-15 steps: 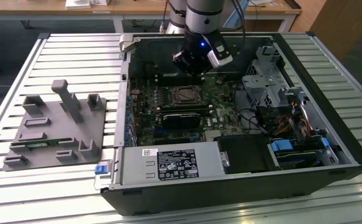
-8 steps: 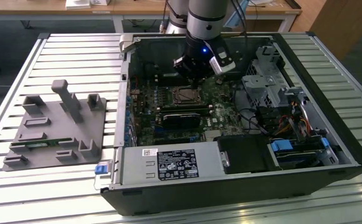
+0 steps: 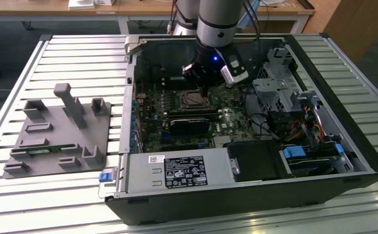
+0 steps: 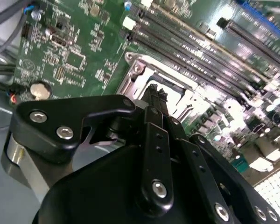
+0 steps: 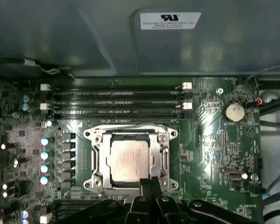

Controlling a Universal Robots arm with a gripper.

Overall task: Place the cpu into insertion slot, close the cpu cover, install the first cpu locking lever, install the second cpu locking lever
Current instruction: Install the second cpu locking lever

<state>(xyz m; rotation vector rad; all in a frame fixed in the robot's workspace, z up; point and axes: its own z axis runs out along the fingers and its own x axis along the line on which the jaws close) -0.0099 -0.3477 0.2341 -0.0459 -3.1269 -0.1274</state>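
Observation:
The cpu (image 5: 127,160), a silvery-beige square, lies flat in the insertion slot (image 5: 89,135) on the green board. The cpu cover (image 5: 97,158), a grey metal frame, lies down around it, and the chip shows through its window. A thin wire lever (image 5: 130,126) runs along one edge of the socket. My gripper (image 5: 149,183) is shut, its black tips together at the socket's edge just beside the cpu. In the second wrist view the gripper (image 4: 154,92) points at the socket's metal rim (image 4: 141,67). In the exterior view the gripper (image 3: 205,89) hangs over the slot (image 3: 194,100) inside the open case.
Long black memory slots (image 5: 116,102) and a coin battery (image 5: 234,112) flank the socket. A black card (image 3: 190,124), a drive cage (image 3: 280,92) and cables crowd the case. A grey fixture plate (image 3: 58,136) sits on the slatted table at the exterior view's left.

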